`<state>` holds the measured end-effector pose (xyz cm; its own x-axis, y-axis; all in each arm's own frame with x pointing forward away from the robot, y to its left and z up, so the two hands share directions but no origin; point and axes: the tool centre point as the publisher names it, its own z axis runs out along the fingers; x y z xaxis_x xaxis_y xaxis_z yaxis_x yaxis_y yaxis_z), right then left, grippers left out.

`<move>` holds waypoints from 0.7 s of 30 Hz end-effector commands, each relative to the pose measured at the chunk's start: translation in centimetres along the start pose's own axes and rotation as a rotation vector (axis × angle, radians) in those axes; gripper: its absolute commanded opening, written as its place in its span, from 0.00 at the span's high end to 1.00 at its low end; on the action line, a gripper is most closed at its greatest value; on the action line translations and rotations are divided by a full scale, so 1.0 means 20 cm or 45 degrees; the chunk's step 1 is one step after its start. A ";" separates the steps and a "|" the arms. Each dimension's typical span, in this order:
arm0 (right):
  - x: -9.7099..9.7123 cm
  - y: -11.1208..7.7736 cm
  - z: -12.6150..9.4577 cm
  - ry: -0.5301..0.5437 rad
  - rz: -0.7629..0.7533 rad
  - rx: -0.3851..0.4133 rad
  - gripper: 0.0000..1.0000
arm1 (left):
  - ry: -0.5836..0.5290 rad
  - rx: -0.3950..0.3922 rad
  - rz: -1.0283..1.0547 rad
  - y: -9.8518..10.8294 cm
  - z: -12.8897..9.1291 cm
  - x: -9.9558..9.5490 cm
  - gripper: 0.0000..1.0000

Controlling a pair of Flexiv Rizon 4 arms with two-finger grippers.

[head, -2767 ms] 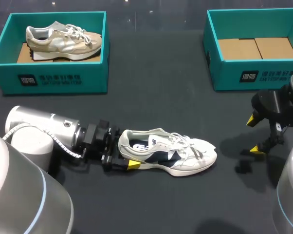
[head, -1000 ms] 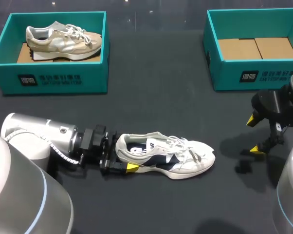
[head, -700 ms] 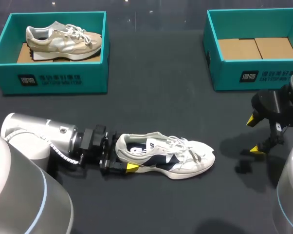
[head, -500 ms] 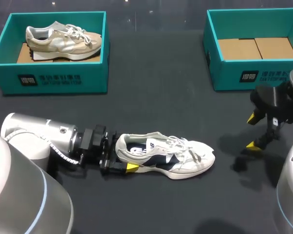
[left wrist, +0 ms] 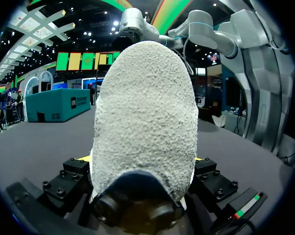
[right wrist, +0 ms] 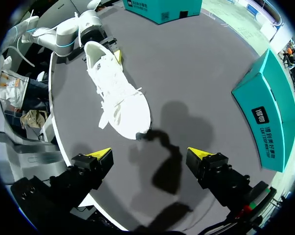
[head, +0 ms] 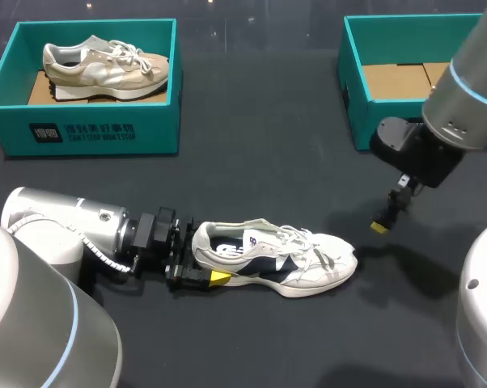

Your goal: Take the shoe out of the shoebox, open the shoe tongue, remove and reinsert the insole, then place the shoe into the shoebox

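The white shoe [head: 276, 259] sits upright on its sole on the dark table [head: 260, 162], the left gripper [head: 206, 265] clamped on its heel from both sides, the right gripper [right wrist: 155, 155] hanging just past its toe with fingers spread wide

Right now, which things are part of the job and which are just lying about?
In the job:
white shoe on the table, heel gripped by left hand
right hand, open, above the table beyond the toe
empty shoebox, far right

Lying about:
beige shoe, inside the left shoebox
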<state>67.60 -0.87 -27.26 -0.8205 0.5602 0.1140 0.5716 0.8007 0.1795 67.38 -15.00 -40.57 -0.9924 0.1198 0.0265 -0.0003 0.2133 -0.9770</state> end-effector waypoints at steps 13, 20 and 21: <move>0.20 0.10 0.04 -0.177 0.289 0.049 0.00 | -0.001 0.000 0.000 0.00 -0.01 0.00 1.00; 0.20 0.10 0.04 -0.177 0.289 0.049 0.00 | -0.001 0.000 0.000 0.00 -0.01 0.00 1.00; 0.20 0.10 0.04 -0.177 0.289 0.049 0.00 | -0.001 0.000 0.000 0.00 -0.01 0.00 1.00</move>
<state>65.79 3.40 -27.16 -0.6635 0.7481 0.0086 0.7437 0.6583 0.1167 67.38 -14.99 -40.57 -0.9924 0.1198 0.0264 -0.0003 0.2134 -0.9770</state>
